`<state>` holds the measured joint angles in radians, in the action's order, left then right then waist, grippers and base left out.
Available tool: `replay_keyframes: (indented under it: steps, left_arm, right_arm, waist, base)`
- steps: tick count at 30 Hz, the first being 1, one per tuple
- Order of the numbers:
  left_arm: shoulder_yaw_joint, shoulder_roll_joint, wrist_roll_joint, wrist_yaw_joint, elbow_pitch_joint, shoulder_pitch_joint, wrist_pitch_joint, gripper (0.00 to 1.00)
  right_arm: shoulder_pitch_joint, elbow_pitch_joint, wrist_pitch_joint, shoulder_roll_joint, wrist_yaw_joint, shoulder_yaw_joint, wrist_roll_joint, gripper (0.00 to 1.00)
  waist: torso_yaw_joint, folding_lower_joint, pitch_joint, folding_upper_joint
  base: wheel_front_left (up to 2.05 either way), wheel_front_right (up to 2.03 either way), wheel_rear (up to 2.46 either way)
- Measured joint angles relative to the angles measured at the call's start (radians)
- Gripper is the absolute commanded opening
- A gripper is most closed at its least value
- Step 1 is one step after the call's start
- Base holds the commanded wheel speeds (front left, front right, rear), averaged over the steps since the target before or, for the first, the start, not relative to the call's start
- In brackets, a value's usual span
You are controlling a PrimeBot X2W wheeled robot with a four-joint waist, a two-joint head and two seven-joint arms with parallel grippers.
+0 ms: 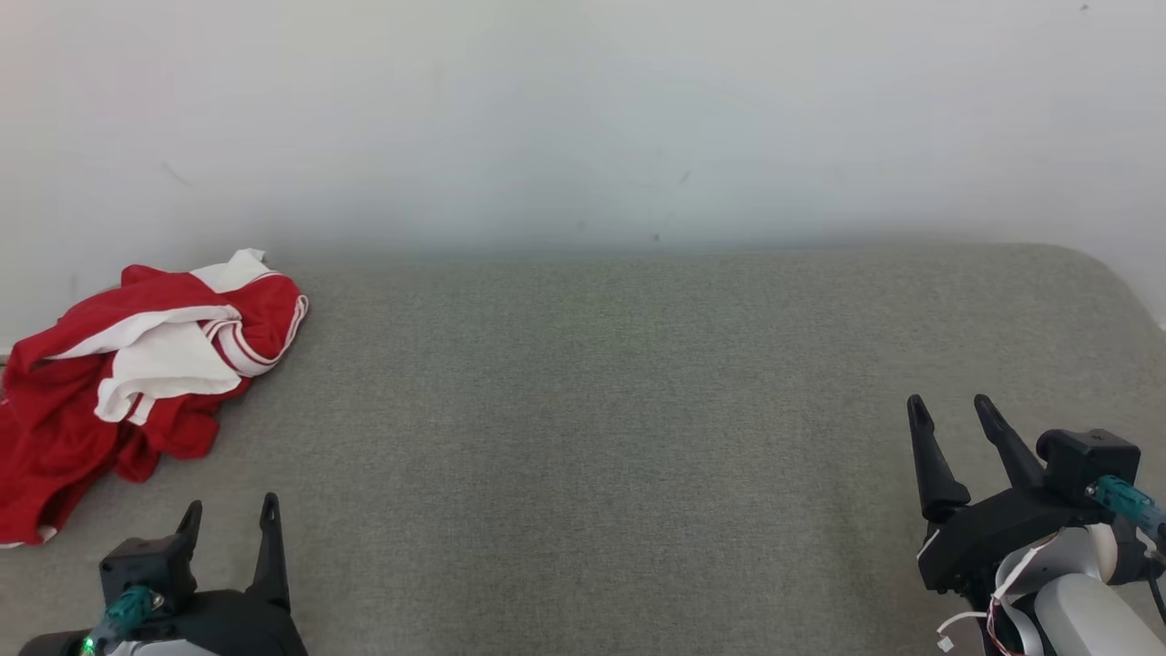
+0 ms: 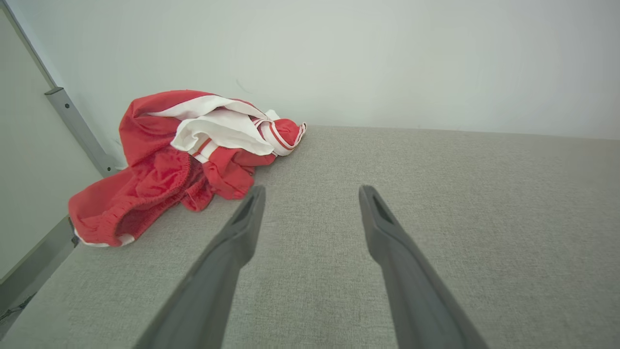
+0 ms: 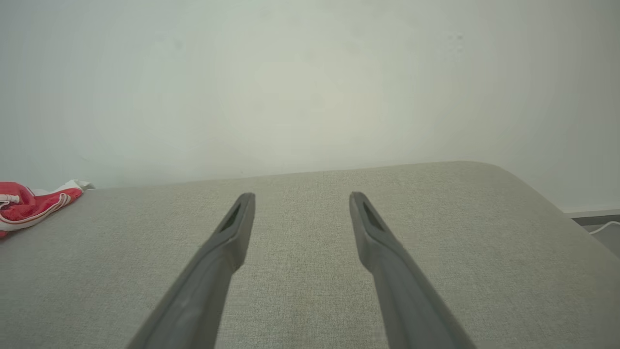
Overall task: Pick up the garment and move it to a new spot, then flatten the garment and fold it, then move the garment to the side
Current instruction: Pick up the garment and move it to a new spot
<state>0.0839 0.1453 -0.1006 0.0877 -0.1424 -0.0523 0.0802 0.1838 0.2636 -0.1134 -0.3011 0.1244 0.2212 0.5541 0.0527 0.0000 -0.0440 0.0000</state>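
Head looks down; wrists look low, all sharing the garment

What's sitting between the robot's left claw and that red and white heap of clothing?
Nothing: only a strip of bare grey fabric surface separates the open left gripper from the garment. The head view and the left wrist view both show that.

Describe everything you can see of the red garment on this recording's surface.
The garment is red with white panels and red-and-white striped trim. Its fabric looks thin and sporty, with one gathered, elastic-looking edge. It lies crumpled in an unfolded heap at the far left of the grey fabric surface, close to the wall; whether it touches the wall cannot be told. It runs off the left edge of the head view. The left gripper, jaws open, sits apart from it.
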Motion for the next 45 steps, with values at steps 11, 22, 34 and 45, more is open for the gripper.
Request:
replay_keyframes:
  steps: [11,22,34,45]
  left_arm:
    - [-0.009,0.009,0.005,0.002,0.019,-0.013,0.011,1.0]
    - [-0.013,0.009,0.006,0.009,0.024,-0.016,0.026,1.0]
    - [-0.027,0.01,0.005,0.01,0.024,-0.016,0.026,1.0]
    - [-0.033,0.015,-0.053,-0.033,0.012,-0.071,0.046,1.0]
  right_arm:
    - [-0.009,0.002,0.014,0.009,-0.011,0.018,0.008,1.0]
    - [-0.004,0.018,0.021,0.017,-0.021,0.037,0.008,1.0]
    - [0.038,0.028,0.034,0.042,-0.03,0.074,0.007,1.0]
    - [0.05,0.044,0.044,0.043,-0.042,0.091,-0.002,1.0]
  waist:
    - [0.121,0.0,0.001,0.0]
    - [0.277,0.0,0.002,0.0]
    - [0.421,0.0,0.003,0.0]
    - [0.403,0.0,0.009,0.0]
  base:
    - [0.0,0.0,0.0]
    - [0.0,0.0,0.0]
    - [0.0,0.0,0.0]
    - [0.0,0.0,0.0]
